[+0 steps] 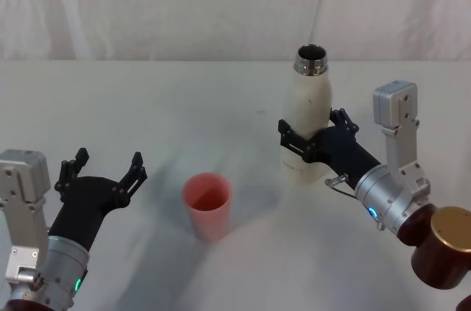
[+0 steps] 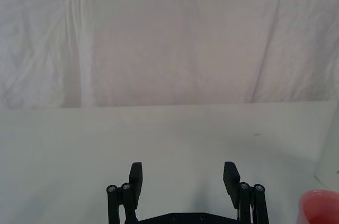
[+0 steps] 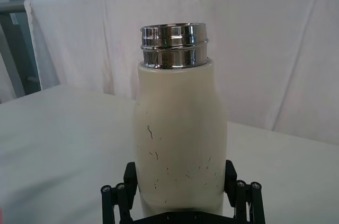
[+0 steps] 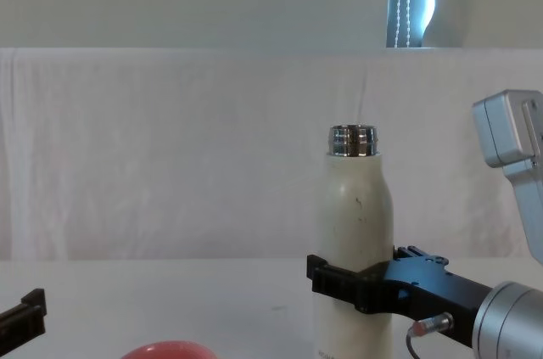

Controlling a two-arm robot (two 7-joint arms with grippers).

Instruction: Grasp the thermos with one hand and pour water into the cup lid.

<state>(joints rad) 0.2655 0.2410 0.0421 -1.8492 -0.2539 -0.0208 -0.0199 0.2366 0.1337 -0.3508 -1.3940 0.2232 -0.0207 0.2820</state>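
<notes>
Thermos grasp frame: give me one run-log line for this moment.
right claw: open around thermos, mid-body | thermos: upright on table, uncapped | cup lid: upright, apart | left claw: open, idle

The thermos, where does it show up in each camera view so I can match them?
Head view: the thermos stands upright right of centre, right hand around it.
Left wrist view: a pale sliver at the edge, likely the thermos.
Right wrist view: central, close.
Chest view: right of centre.
Shared landmark: its steel neck.
</notes>
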